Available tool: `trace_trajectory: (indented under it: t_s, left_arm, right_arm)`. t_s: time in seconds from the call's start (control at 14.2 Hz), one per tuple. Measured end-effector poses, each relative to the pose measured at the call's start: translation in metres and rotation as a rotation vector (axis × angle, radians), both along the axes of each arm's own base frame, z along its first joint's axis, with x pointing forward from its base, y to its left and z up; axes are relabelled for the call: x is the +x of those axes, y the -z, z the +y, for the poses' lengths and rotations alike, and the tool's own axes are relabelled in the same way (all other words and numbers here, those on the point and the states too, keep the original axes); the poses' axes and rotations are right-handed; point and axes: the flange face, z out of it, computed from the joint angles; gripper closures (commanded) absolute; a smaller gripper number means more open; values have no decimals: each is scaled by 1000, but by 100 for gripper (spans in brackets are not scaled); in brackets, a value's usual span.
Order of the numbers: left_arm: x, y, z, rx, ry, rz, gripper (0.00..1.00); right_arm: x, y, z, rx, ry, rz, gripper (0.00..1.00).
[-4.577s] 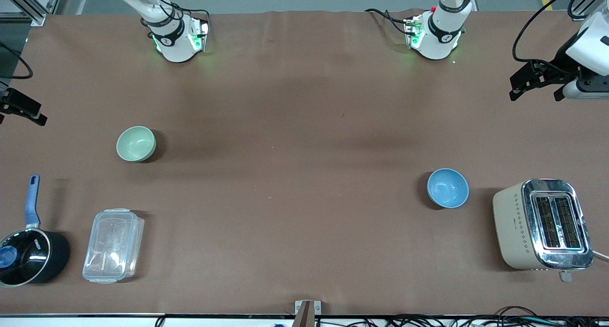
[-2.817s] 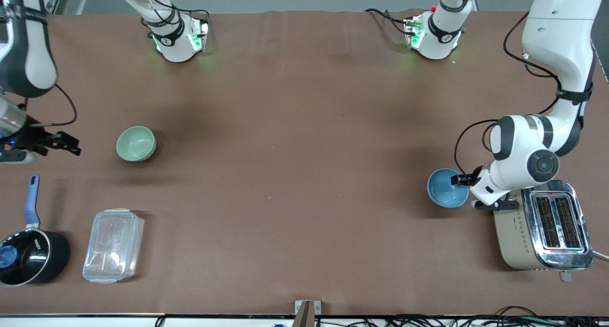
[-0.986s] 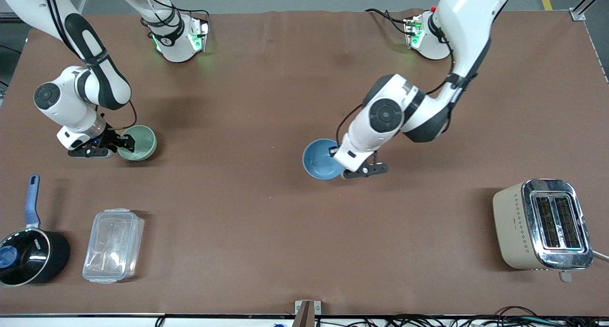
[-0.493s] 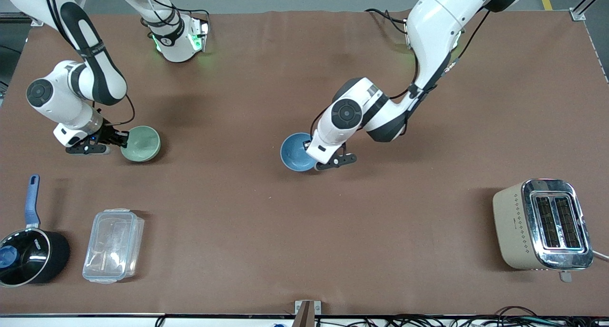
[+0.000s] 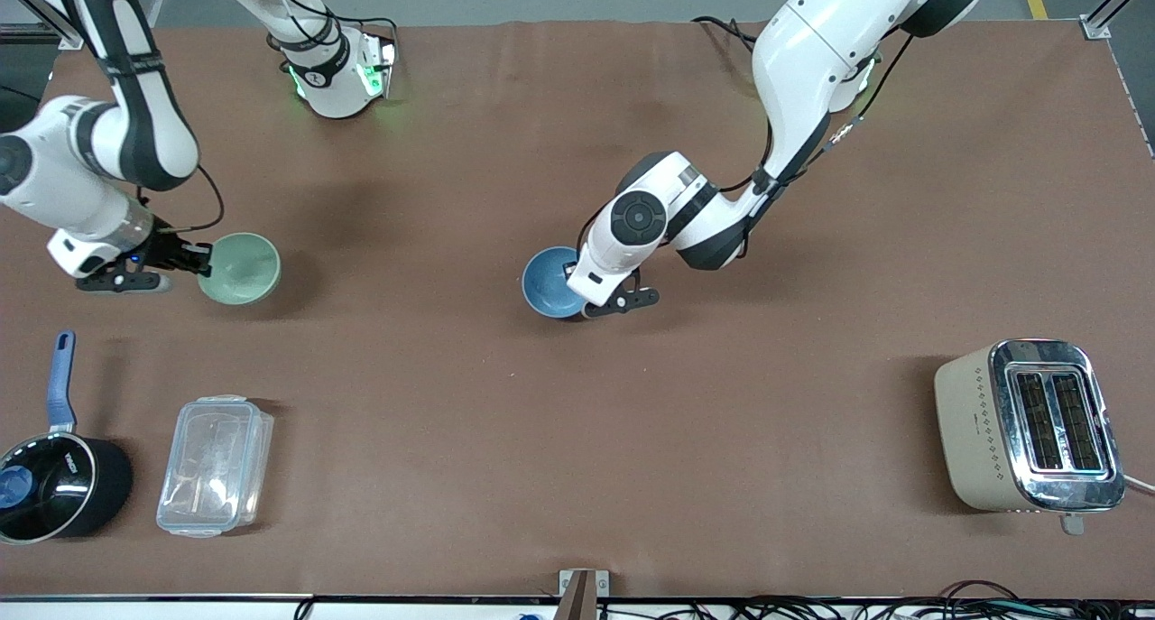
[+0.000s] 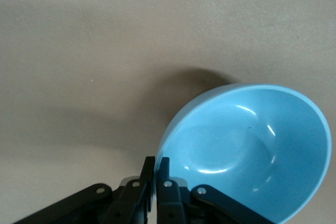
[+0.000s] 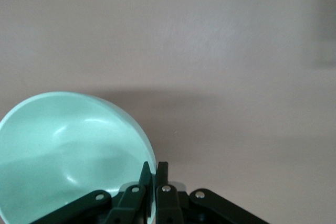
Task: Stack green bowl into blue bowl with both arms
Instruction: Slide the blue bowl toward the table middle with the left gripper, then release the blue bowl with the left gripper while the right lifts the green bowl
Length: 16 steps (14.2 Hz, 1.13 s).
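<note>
The pale green bowl (image 5: 240, 268) hangs tilted above the table toward the right arm's end, pinched at its rim by my right gripper (image 5: 204, 261). In the right wrist view the green bowl (image 7: 68, 150) has its rim between the shut fingers (image 7: 153, 174). The blue bowl (image 5: 549, 282) is near the table's middle, held at its rim by my left gripper (image 5: 572, 277). In the left wrist view the blue bowl (image 6: 252, 150) sits tilted with its rim clamped in the shut fingers (image 6: 157, 169).
A black saucepan with a blue handle (image 5: 50, 471) and a clear plastic box (image 5: 215, 465) lie near the front camera at the right arm's end. A beige toaster (image 5: 1029, 426) stands at the left arm's end. The brown table (image 5: 577, 439) spreads between them.
The left arm has carried the blue bowl from beside the toaster to the table's middle. The right gripper has gripped the green bowl's rim, lifted it and shifted it toward the right arm's end.
</note>
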Motion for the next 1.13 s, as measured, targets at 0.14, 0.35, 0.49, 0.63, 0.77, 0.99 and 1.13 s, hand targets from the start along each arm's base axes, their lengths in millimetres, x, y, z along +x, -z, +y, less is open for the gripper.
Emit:
trace_trajectory:
  t_s: [0.14, 0.35, 0.49, 0.63, 0.77, 0.99, 1.13]
  left_arm:
    - [-2, 3, -3, -11, 0, -7, 51]
    - [1, 0, -5, -17, -20, -13, 0]
    - [13, -14, -2, -27, -47, -40, 0]
    - [42, -53, 20, 21, -17, -132, 0]
    - [77, -114, 61, 139, 11, -214, 0]
    - [120, -201, 135, 272, 43, -249, 0]
    - [139, -241, 184, 313, 60, -262, 0]
  right_arm:
    - [15, -41, -2, 0, -3, -1, 100]
    - [43, -116, 5, 1, -27, 6, 100]
    - [57, -164, 19, -1, -51, -2, 100]
    - [65, -196, 40, -3, -52, -8, 100]
    - [70, -205, 70, 3, -44, -10, 100]
    - [78, -203, 144, 53, 19, -20, 100]
    - [80, -202, 209, 66, 70, -49, 100]
